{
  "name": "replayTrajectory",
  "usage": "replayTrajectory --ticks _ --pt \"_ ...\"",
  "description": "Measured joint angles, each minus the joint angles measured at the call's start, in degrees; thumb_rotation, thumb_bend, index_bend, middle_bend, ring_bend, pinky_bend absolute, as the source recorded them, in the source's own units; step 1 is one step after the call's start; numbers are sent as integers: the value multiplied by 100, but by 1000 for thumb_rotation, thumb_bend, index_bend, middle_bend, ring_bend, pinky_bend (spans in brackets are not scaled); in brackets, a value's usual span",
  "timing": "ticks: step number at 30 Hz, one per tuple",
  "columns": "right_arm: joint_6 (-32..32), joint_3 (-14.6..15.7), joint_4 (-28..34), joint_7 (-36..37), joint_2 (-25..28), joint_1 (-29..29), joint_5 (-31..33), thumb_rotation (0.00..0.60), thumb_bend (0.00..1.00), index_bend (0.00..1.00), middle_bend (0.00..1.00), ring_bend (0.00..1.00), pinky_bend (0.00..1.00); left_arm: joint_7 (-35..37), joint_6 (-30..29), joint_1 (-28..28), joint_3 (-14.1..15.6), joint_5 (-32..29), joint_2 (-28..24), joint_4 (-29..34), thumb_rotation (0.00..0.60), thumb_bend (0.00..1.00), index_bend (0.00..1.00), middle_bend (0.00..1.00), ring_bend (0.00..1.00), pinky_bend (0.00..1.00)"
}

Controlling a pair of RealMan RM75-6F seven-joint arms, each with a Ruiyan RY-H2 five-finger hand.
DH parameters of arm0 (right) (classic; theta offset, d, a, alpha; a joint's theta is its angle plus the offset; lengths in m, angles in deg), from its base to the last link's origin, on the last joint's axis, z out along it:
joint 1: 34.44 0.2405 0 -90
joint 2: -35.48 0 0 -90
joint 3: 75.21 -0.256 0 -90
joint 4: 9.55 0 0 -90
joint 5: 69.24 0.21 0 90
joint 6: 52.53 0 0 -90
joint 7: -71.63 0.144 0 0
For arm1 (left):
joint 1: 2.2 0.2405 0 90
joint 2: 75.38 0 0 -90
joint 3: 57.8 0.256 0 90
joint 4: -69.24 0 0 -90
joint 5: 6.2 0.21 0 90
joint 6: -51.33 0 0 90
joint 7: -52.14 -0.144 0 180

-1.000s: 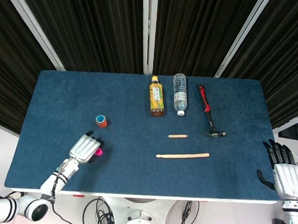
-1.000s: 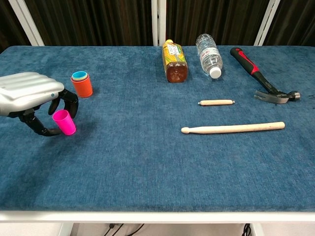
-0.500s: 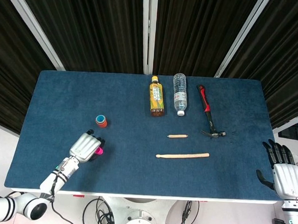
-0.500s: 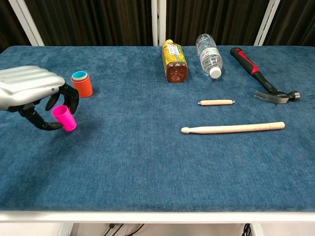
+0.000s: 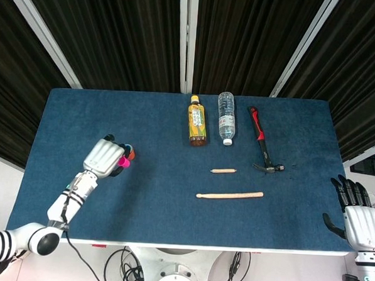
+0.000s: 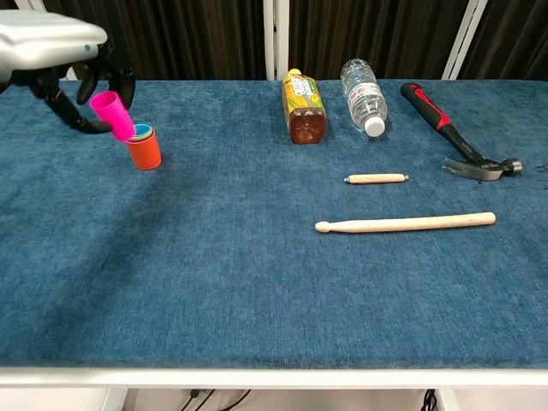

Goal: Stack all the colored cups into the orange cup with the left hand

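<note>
Holding the pink cup (image 6: 112, 114) pinched in our left hand (image 6: 53, 47), we kept it tilted just above the orange cup (image 6: 144, 151), ready to drop in.

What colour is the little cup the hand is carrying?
Bright pink. The pink cup in the left hand shows best in the chest view.

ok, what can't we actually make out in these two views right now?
- Orange cup, head view: mostly covered by the left hand; only a sliver shows.
- Pink cup, head view: partly hidden, though most of it shows beside the fingers.
- Left hand, chest view: cut off by the top and left edges.
- Right hand: absent from chest view; wrist cropped at the head view's bottom edge.
- Bottle label: too small to read.
</note>
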Motion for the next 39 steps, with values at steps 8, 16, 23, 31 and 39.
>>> replayTrajectory --ticks 8,16,23,31,39 --pt "-75 14 5 41 27 -24 -62 600 271 0 0 0 0 369 345 -308 -205 -357 339 -956 600 310 495 482 565 254" --pt "-47 21 9 146 71 -18 -73 600 270 0 0 0 0 595 659 -499 -199 -673 592 -1577 600 309 494 481 565 243" --pt "-18 11 25 128 75 3 -58 600 270 0 0 0 0 741 659 -551 -156 -653 727 -1760 600 309 493 480 564 243" --pt "7 7 47 93 75 11 -31 600 271 0 0 0 0 806 686 -598 -115 -679 864 -1930 600 310 488 474 561 243" --pt "10 8 42 94 77 6 -19 600 271 0 0 0 0 748 716 -635 -47 -726 914 -2027 600 308 421 428 522 242"
